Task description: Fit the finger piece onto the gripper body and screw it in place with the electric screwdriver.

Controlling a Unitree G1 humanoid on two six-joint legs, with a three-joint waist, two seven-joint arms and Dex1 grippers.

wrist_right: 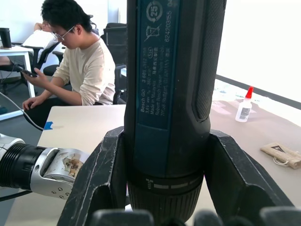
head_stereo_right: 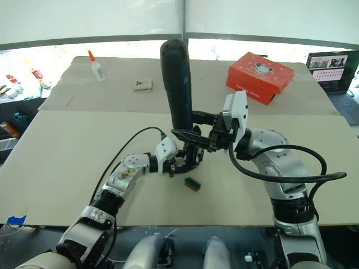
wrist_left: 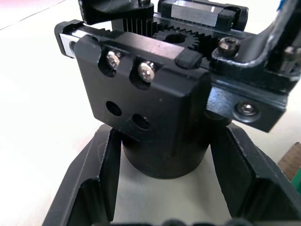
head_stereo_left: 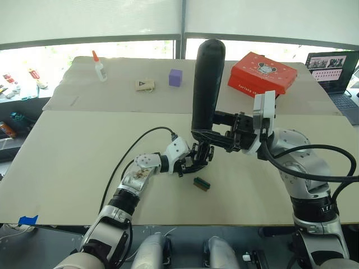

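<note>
Gripping thick black cylindrical electric screwdriver (head_stereo_left: 208, 84) upright: right tool (head_stereo_left: 216, 134) | left tool (head_stereo_left: 196, 159) clenched on small black gripper body (wrist_left: 155, 108) | over beige surface (head_stereo_left: 73, 162)

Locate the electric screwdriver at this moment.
In the head views the electric screwdriver stands upright near the table's middle, clamped in the right gripper, directly above the gripper body held by the left gripper.

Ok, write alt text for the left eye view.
The right gripper holds the electric screwdriver upright over the gripper body, which the left gripper clamps on the tan table. A green-topped block lies just beside them; a red box sits at the far edge.
</note>
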